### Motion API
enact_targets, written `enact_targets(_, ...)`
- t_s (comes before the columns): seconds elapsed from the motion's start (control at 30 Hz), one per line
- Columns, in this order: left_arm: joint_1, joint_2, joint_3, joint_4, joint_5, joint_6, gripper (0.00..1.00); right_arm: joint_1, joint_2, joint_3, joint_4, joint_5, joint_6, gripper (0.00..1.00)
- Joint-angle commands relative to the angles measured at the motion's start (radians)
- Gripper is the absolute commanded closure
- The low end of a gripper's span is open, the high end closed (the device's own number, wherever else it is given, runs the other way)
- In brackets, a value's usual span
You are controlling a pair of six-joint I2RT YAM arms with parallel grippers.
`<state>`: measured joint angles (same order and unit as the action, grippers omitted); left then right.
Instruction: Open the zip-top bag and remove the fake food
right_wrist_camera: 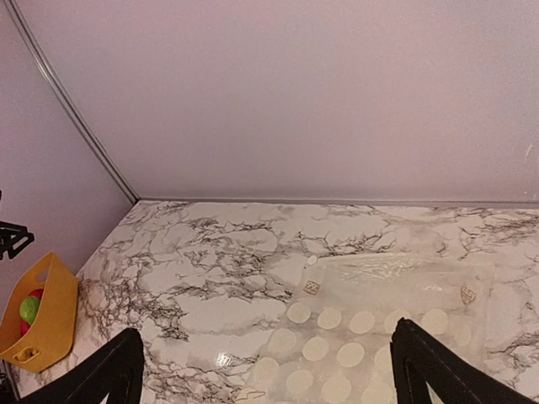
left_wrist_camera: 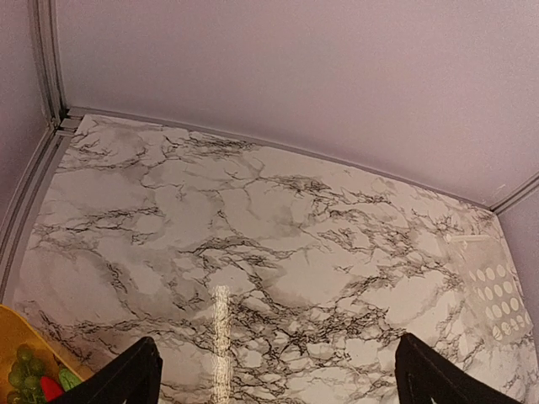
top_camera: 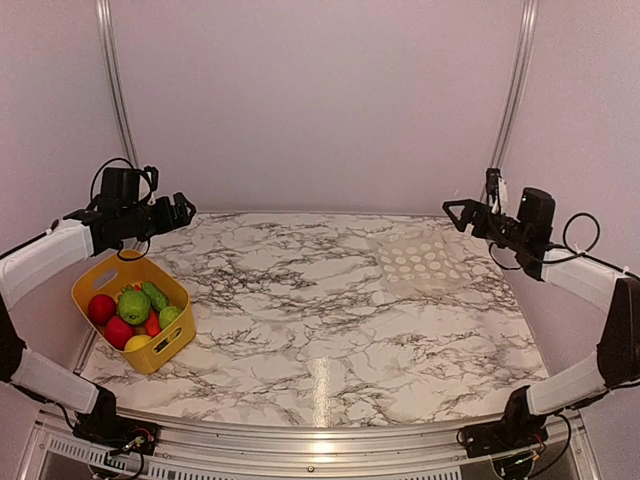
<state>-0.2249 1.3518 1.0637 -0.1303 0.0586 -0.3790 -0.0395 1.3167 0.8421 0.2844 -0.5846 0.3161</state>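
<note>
Fake food (top_camera: 133, 310) sits heaped in the yellow basket (top_camera: 168, 350) at the left edge of the table (top_camera: 300, 320). The left gripper (top_camera: 186, 210) hangs raised near the basket's far side, fingers spread wide with nothing between them. At the far right, well apart from that arm, the zip-top bag (top_camera: 422, 265) lies flat and looks empty, its undotted strip toward the back wall; it is just below and ahead of the right gripper (top_camera: 452, 212), also wide open and empty, so the right arm is much the nearer.
</note>
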Motion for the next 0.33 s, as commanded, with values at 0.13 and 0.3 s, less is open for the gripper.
enact_targets(0.13, 0.01, -0.093, -0.103, -0.066, -0.045, -0.011, 0.01, 0.221, 0.054, 0.022, -0.061, 0.033, -0.16, 0.01)
enact_targets(0.3, 0.01, -0.119, -0.152, -0.025, -0.05, -0.024, 0.01, 0.245, 0.04, -0.027, -0.027, 0.033, -0.157, 0.01)
